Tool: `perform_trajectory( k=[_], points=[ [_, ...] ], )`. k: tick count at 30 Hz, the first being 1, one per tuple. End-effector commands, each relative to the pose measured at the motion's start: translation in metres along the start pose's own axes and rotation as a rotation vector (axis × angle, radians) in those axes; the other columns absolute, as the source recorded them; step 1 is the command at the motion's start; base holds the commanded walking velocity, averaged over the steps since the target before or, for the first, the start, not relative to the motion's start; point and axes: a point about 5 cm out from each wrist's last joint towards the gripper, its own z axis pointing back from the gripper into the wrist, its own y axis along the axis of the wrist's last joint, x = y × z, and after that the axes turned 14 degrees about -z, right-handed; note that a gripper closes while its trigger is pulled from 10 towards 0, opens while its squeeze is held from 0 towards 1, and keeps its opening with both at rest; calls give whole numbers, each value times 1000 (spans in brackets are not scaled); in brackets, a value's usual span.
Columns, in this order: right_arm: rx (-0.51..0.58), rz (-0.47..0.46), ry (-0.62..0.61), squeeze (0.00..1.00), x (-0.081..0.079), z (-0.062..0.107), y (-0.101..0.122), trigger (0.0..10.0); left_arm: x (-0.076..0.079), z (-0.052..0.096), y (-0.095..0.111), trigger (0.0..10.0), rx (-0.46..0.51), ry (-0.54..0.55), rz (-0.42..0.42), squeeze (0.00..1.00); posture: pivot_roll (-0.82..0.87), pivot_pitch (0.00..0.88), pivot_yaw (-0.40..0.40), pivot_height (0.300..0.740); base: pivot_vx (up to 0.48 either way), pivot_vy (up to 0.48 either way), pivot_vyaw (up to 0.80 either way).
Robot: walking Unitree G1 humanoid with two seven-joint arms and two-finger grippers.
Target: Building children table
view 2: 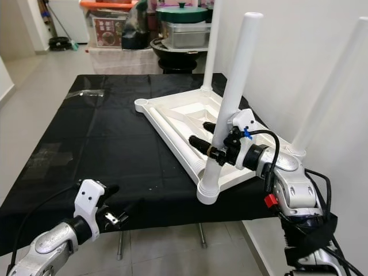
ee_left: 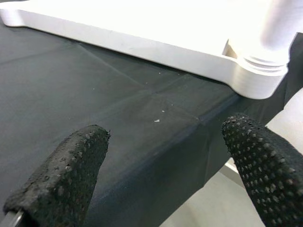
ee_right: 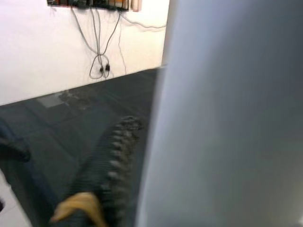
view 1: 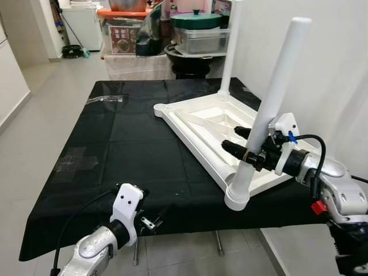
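The right claw [view 1: 244, 144] is clamped on a long white plastic leg [view 1: 270, 112] that points up, leaning a little, at the near corner of the upside-down white tabletop [view 1: 201, 123] on the black-covered table [view 1: 115, 149]. The left claw [ee_left: 165, 156] is spread apart, holding nothing, at the table's near edge. The far leg's [view 1: 230, 46] top is cut off.

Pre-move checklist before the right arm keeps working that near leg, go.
1. Right tool closed around the near leg: ok.
2. Near leg sits in the corner socket of the tabletop: ok.
3. Leg upright: not ok, tilted.
4. Thread fully seated: cannot tell.
5. Left tool open, off the tabletop: ok.
6. Socket corner supported by the black table: not ok, it overhangs the edge.
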Motion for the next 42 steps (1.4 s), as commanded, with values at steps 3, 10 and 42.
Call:
perform_trajectory(
  k=[3, 10, 42],
  points=[
    [-38, 56, -91, 0, 7, -5, -6, 0, 0, 2, -5, 10000, -21, 2, -3, 0, 66, 0, -59, 740, 0, 0, 0],
    [-74, -35, -586, 0, 42, 4, -27, 0, 0, 3, -5, 10000, -21, -2, -1, 0, 58, 0, -50, 740, 0, 0, 0],
    [184, -173, -572, 0, 28, -12, 11, 10000, 2, 4, -8, 10000, -28, -5, 5, 0, 45, 0, -51, 740, 0, 0, 0]
  ],
)
